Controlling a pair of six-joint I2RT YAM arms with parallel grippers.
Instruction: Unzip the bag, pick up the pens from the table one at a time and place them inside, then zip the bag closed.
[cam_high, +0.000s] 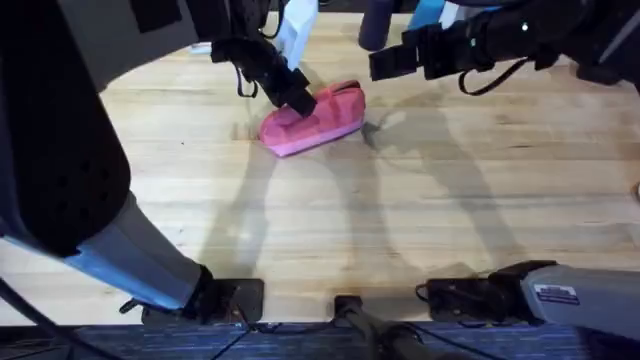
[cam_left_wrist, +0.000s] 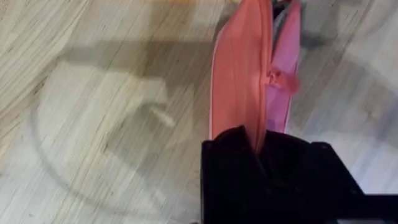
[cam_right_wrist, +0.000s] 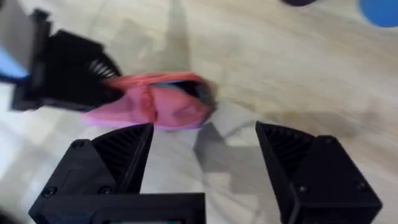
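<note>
The pink bag (cam_high: 318, 120) lies on the table (cam_high: 400, 220) at the back, a little left of centre. My left gripper (cam_high: 298, 98) is shut on the bag's left end. In the left wrist view its black fingers (cam_left_wrist: 230, 162) pinch the fabric edge of the bag (cam_left_wrist: 239, 68), and the zipper pull (cam_left_wrist: 280, 79) sits partway along. My right gripper (cam_high: 378, 63) hovers open just right of the bag, apart from it. Its fingers (cam_right_wrist: 124, 149) stand wide apart, with the bag (cam_right_wrist: 161, 106) beyond them and a dark gap at the bag's near end. The pens are out of view.
A purple object (cam_high: 375, 25) and a blue one (cam_high: 430, 12) stand at the table's back edge behind the right gripper. A white and blue item (cam_high: 297, 25) is behind the left gripper. The arm bases (cam_high: 230, 298) sit at the front edge.
</note>
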